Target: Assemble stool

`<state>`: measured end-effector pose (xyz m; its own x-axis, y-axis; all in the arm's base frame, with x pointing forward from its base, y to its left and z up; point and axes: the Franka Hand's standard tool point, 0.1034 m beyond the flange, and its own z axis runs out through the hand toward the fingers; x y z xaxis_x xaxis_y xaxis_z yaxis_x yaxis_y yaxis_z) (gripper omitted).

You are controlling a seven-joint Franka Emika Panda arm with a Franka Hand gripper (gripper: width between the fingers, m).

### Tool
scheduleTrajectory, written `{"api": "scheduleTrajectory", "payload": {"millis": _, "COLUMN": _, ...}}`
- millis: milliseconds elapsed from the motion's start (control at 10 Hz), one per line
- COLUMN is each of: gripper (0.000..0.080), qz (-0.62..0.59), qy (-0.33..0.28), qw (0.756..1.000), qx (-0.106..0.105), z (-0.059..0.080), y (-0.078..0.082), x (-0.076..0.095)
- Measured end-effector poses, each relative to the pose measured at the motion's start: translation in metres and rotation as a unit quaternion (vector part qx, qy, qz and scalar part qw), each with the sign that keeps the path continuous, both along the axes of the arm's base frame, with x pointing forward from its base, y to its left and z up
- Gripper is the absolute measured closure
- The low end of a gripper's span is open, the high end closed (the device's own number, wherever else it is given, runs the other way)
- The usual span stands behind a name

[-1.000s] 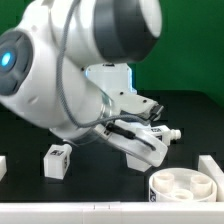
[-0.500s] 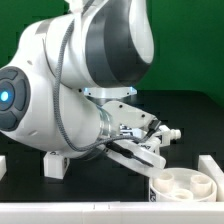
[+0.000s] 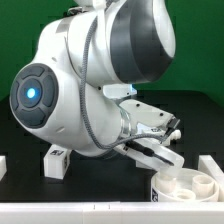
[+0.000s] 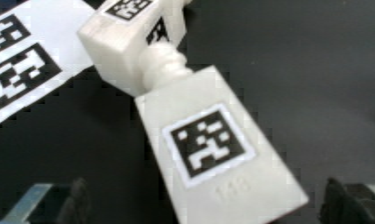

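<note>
Wrist view showed me the claw (image 4: 198, 207) spread wide and gripping nothing. A white tagged leg (image 4: 202, 140) lay between its fingers (image 4: 38, 205), clear of both. The marker board (image 4: 20, 60) lay beyond the claw, beside that leg's far end. On the exterior view, the round seat (image 3: 188, 184) sat near the claw toward the exterior view's right. A second leg (image 3: 55, 160) stood well apart from the claw toward the exterior view's left.

Round white seat (image 3: 188, 184), ribbed hollows upward; chunky tagged white leg (image 3: 55, 160) well apart from it.
</note>
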<state>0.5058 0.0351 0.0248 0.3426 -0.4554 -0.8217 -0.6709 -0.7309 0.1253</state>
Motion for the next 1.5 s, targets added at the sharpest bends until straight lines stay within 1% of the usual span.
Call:
{"api": "scheduleTrajectory", "payload": {"millis": 200, "gripper": 0.0150, "qz": 0.006, "qy": -0.004, "qw": 1.000, "qx": -0.001, "z": 0.004, "y": 0.002, "x": 0.002}}
{"api": "scheduleTrajectory", "payload": {"millis": 300, "gripper": 0.0150, "qz": 0.011, "qy": -0.007, "qw": 1.000, "qx": -0.001, "z": 0.007, "y": 0.007, "x": 0.003}}
{"api": "scheduleTrajectory", "payload": {"millis": 400, "gripper": 0.0150, "qz": 0.014, "qy": -0.008, "qw": 1.000, "qx": -0.001, "z": 0.005, "y": 0.011, "x": 0.002}}
{"api": "scheduleTrajectory", "payload": {"millis": 600, "gripper": 0.0150, "qz": 0.010, "qy": -0.007, "qw": 1.000, "qx": -0.007, "z": -0.006, "y": 0.012, "x": -0.006}}
{"api": "scheduleTrajectory", "payload": {"millis": 700, "gripper": 0.0150, "qz": 0.011, "qy": -0.002, "qw": 1.000, "qx": -0.004, "z": -0.008, "y": 0.012, "x": -0.011}}
{"api": "scheduleTrajectory", "payload": {"millis": 900, "gripper": 0.0150, "qz": 0.008, "qy": -0.002, "qw": 1.000, "qx": -0.001, "z": -0.008, "y": 0.006, "x": -0.012}}
{"api": "scheduleTrajectory", "payload": {"millis": 1000, "gripper": 0.0177, "qz": 0.008, "qy": -0.002, "qw": 1.000, "qx": -0.001, "z": -0.008, "y": 0.007, "x": -0.012}}
{"api": "scheduleTrajectory", "payload": {"millis": 1100, "gripper": 0.0177, "qz": 0.008, "qy": -0.002, "qw": 1.000, "qx": -0.001, "z": -0.008, "y": 0.007, "x": -0.012}}
{"api": "scheduleTrajectory", "payload": {"millis": 1200, "gripper": 0.0359, "qz": 0.008, "qy": -0.002, "qw": 1.000, "qx": -0.001, "z": -0.008, "y": 0.007, "x": -0.012}}
{"api": "scheduleTrajectory", "payload": {"millis": 1300, "gripper": 0.0359, "qz": 0.008, "qy": -0.002, "qw": 1.000, "qx": 0.000, "z": -0.008, "y": 0.007, "x": -0.012}}
{"api": "scheduleTrajectory", "payload": {"millis": 1400, "gripper": 0.0461, "qz": 0.008, "qy": -0.002, "qw": 1.000, "qx": 0.000, "z": -0.007, "y": 0.007, "x": -0.012}}
{"api": "scheduleTrajectory", "payload": {"millis": 1500, "gripper": 0.0461, "qz": 0.008, "qy": -0.003, "qw": 1.000, "qx": 0.000, "z": -0.007, "y": 0.006, "x": -0.010}}
